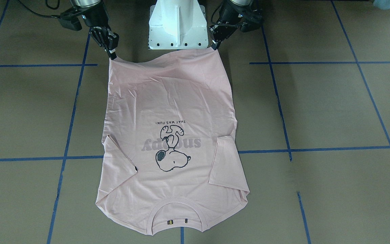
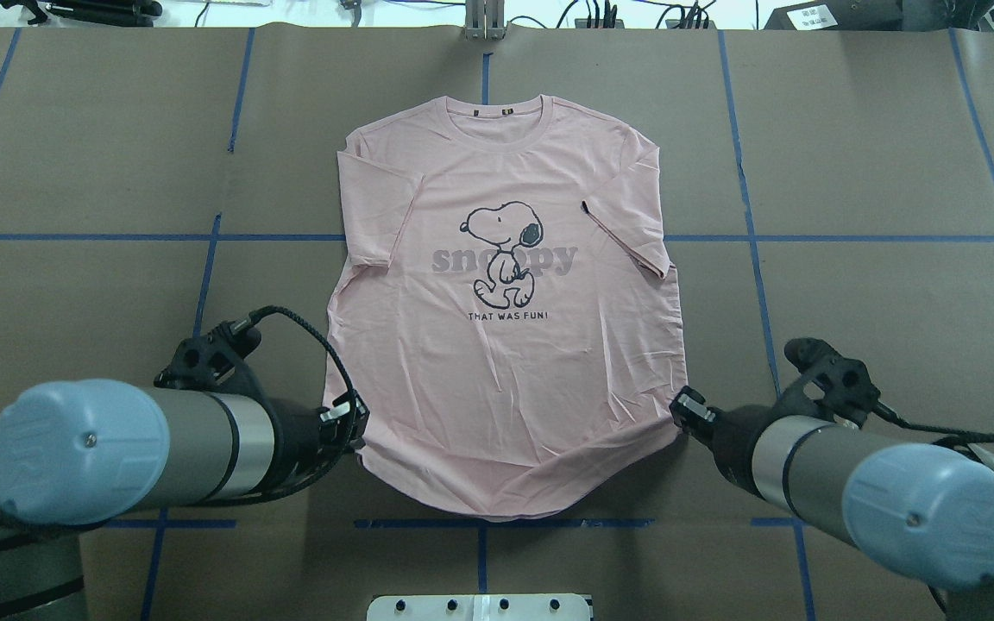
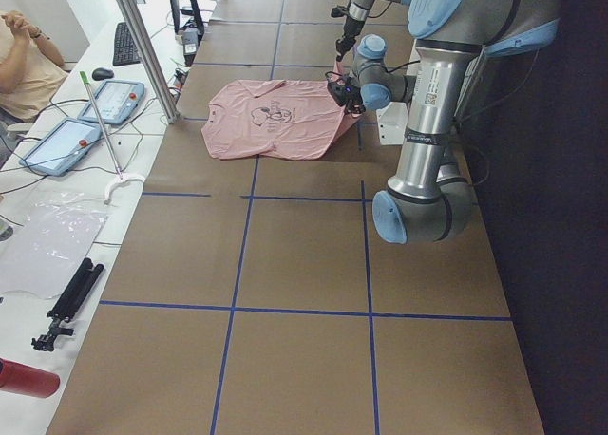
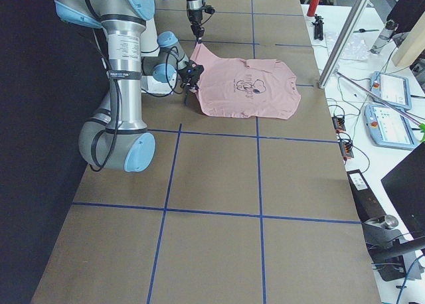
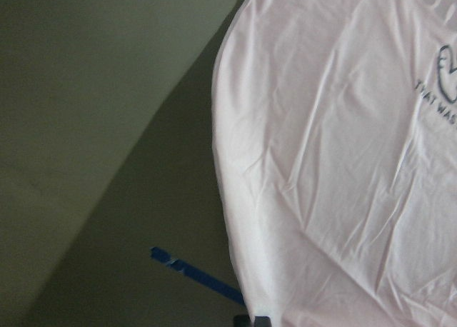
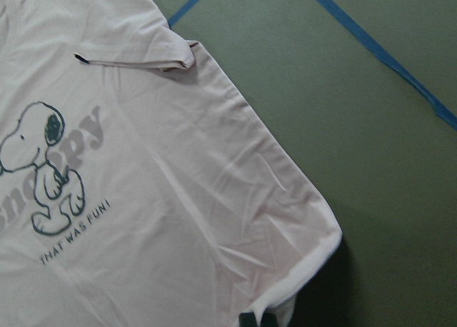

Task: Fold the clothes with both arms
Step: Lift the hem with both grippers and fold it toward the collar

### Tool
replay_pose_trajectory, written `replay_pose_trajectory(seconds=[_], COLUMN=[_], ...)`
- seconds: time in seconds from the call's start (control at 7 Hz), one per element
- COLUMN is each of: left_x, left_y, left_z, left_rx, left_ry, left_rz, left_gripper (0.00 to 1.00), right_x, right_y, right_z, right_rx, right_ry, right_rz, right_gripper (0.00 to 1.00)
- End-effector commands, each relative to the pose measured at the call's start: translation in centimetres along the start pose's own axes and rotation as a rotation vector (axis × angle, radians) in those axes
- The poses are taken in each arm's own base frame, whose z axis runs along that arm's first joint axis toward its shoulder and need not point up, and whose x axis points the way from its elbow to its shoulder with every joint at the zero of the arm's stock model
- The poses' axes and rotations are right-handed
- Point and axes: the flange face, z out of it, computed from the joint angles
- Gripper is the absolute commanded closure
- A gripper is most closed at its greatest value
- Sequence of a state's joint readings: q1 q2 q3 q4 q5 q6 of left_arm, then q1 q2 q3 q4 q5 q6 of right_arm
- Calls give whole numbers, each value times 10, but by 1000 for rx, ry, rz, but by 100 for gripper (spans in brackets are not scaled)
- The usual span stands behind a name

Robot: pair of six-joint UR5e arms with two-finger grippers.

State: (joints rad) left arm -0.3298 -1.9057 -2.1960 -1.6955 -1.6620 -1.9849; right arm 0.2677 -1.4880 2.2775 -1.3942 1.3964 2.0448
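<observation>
While the T-shirt [image 2: 506, 388] lies print-up on the table [image 2: 851, 302], sleeves folded inward, left gripper [image 2: 349, 423] and right gripper [image 2: 684, 410] each pinch a hem corner.

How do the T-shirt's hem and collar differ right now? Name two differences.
The hem lies beside the white base, the collar at the far end. The hem's corners are pinched and lifted by the left gripper and right gripper; the collar rests flat, untouched. Both are pale pink parts of one T-shirt.
</observation>
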Motion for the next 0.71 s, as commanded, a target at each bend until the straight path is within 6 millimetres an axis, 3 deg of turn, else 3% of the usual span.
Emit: replay_pose_trajectory(seconds=[0.0,0.14,0.43,0.57], left_x=[58,70,71,77], left_y=[-51,-97,-156,-187], left_z=[43,55,76,67], left_rx=[108,171,234,278], left_ry=[13,26,39,47], left_rz=[52,25,55,73], left_gripper=[100,100,100,100], right_x=[-48,-65,-126,-137], right_y=[-72,-117,-169,-201], right_z=[47,64,121,134], right_rx=[129,150,209,185], right_ry=[17,51,108,150], right_rz=[-143,-174,-185,-217], right_gripper=[100,100,100,100])
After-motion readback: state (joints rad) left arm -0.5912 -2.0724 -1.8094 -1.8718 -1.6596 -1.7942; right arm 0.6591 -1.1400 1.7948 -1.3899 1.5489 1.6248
